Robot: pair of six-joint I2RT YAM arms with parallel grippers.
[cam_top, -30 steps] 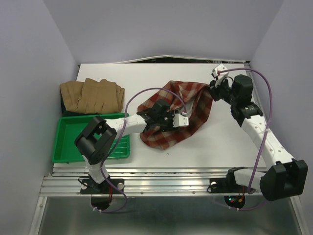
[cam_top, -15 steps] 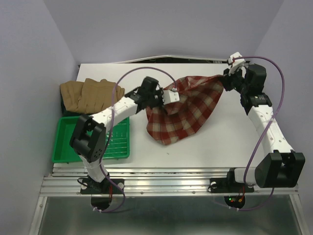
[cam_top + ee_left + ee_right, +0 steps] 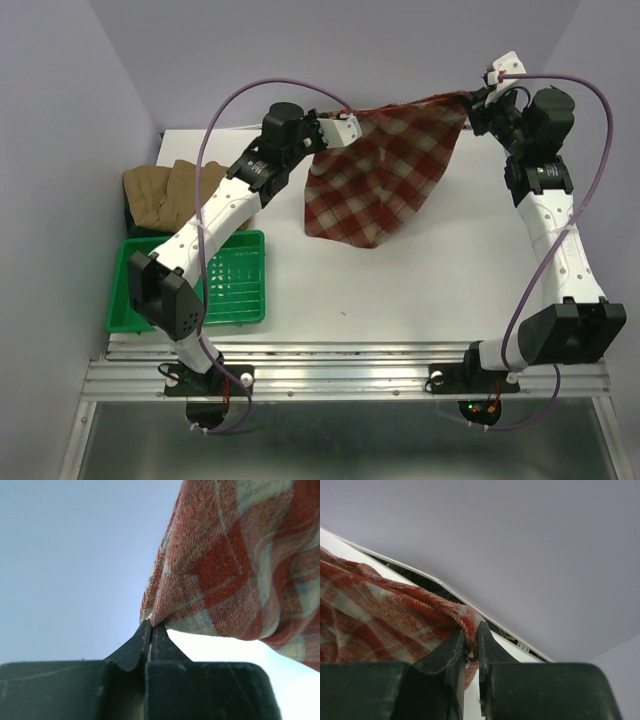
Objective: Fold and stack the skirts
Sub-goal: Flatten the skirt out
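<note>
A second ago the plaid skirt [image 3: 385, 170] hung bunched from the right gripper. It now hangs spread across the upper middle of the frame. The left gripper [image 3: 350, 124] is clamped on its left corner and the right gripper [image 3: 478, 98] on its right corner. There is one plaid skirt, what look like two tan skirts [image 3: 175, 192] folded at the left, and one green tray [image 3: 135, 300] below them.

The plaid skirt [image 3: 385, 175] is showing red and cream checks with thin pale stripes running through. The folded skirts [image 3: 165, 195] are showing plain tan-brown. The tray [image 3: 240, 285] is showing bright green, ribbed. The desk [image 3: 400, 290] is looking white, the walls [image 3: 70, 120] pale lilac. The left arm [image 3: 205, 225] and right arm [image 3: 565, 250] are showing white shells, black joints and purple cables [image 3: 212, 120]; the left claw [image 3: 150, 630] and right claw [image 3: 470, 635] are showing black.
</note>
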